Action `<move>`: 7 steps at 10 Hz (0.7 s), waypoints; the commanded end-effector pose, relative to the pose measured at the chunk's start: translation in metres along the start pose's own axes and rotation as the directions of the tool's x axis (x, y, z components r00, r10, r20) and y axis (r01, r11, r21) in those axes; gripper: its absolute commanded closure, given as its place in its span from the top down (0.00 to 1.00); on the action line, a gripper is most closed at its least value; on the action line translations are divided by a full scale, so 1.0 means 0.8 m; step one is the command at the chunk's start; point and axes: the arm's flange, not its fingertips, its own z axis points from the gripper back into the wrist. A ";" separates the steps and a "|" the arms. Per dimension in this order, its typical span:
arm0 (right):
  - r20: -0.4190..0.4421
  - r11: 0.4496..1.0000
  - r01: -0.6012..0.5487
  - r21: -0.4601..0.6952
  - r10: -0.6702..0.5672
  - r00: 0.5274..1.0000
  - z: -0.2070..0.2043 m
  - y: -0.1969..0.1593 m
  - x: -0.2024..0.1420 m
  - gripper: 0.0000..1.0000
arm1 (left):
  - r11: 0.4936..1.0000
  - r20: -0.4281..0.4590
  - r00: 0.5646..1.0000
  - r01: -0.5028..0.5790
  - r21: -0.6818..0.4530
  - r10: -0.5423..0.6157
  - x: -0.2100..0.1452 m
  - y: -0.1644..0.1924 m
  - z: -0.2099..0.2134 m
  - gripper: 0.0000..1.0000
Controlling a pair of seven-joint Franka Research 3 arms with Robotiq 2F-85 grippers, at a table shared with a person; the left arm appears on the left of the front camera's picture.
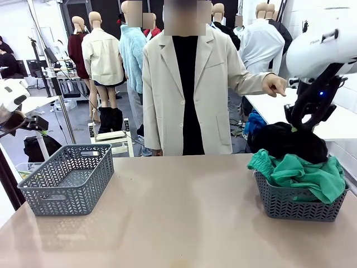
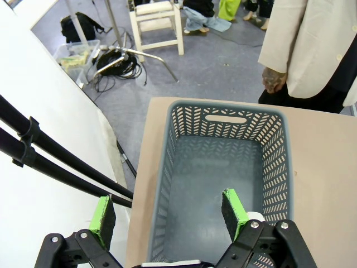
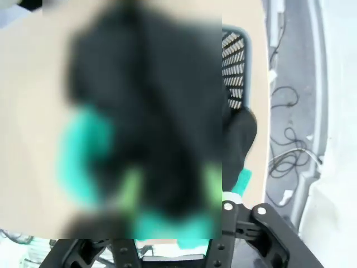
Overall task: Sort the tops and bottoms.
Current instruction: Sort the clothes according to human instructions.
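Note:
A black-looking garment [image 1: 290, 142] lies on top of a bright green garment [image 1: 304, 173] in the grey basket [image 1: 295, 207] at the table's right. My right gripper [image 1: 297, 127] hangs straight down onto the dark cloth, its fingertips sunk in the folds. In the right wrist view the dark garment [image 3: 150, 100] and the green cloth [image 3: 83, 151] are heavily blurred, so how the jaws stand is unclear. My left gripper [image 2: 167, 216] is open with nothing between its green pads [image 2: 234, 212], hovering over the left rim of an empty grey basket [image 2: 268, 145].
The empty basket [image 1: 67, 181] stands at the table's left. A person in a beige blazer stands at the far edge with one hand [image 1: 274, 85] stretched toward the right arm. Bare tabletop [image 1: 184, 212] lies between the baskets. Black stand poles [image 2: 50, 156] run beside the left gripper.

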 end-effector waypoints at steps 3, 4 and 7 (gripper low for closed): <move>0.119 0.998 -0.020 0.063 0.013 0.993 0.107 -0.010 -0.044 1.00 | 1.000 -0.003 1.000 -0.022 0.008 0.022 -0.001 -0.002 0.001 1.00; 0.131 0.998 -0.014 0.053 0.007 0.991 0.129 -0.011 -0.047 1.00 | 1.000 -0.003 1.000 -0.022 0.008 0.022 -0.001 -0.002 0.001 1.00; 0.142 0.997 -0.024 0.077 0.013 0.990 0.164 -0.004 -0.026 1.00 | 1.000 -0.003 1.000 -0.022 0.008 0.022 -0.001 -0.002 0.001 1.00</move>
